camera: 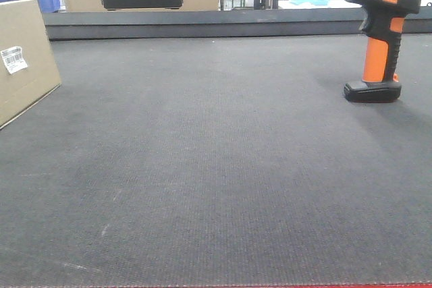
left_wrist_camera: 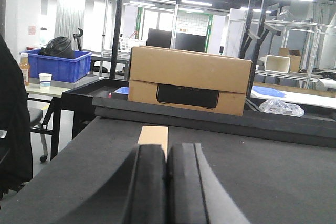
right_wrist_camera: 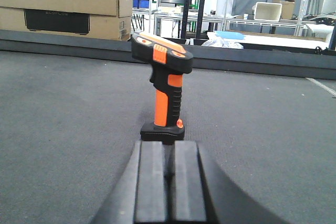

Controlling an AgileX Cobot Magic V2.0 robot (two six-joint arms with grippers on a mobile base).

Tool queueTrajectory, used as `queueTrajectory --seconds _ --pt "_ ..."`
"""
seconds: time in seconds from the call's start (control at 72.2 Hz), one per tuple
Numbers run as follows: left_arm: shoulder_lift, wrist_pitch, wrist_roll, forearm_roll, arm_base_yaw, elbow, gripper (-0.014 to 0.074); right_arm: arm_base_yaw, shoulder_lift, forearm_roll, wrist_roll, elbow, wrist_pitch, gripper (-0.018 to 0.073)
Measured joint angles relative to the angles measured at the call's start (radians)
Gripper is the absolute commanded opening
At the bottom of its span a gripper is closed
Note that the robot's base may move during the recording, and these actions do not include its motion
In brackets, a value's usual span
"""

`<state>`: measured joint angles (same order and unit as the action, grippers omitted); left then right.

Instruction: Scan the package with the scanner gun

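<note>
Standing upright: black-and-orange scanner gun (camera: pixel 379 37), tan package (camera: pixel 23 59) showing label only frontally.
Both pincers (left_wrist_camera: pixel 167 182) (right_wrist_camera: pixel 169 182) closing emptily.

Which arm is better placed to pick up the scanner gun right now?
The right. Its hand points straight at the scanner gun, standing upright just ahead. The left hand instead faces the package on the other side. Both hands look shut and would need opening first.
</note>
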<state>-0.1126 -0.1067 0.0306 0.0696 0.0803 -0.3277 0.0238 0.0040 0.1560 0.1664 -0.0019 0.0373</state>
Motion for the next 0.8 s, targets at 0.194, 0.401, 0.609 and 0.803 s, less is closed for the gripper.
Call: queueTrajectory --seconds 0.194,0.401,0.609,0.803 --pt "0.0 0.0 0.0 0.0 0.0 0.0 -0.0111 0.0 0.0 0.0 0.0 0.0 0.0 -0.0168" --pt "0.0 0.0 0.0 0.0 0.0 0.0 -0.0111 0.0 0.0 -0.002 0.0 0.0 0.0 -0.0168" --pt "0.017 0.04 0.0 0.0 0.0 0.059 -0.0111 0.0 0.0 -0.002 0.0 0.0 -0.001 -0.0168" --pt "0.102 0.073 0.0 -0.009 0.0 0.209 -0.0111 0.0 0.0 -0.002 0.0 0.0 -0.001 -0.0168"
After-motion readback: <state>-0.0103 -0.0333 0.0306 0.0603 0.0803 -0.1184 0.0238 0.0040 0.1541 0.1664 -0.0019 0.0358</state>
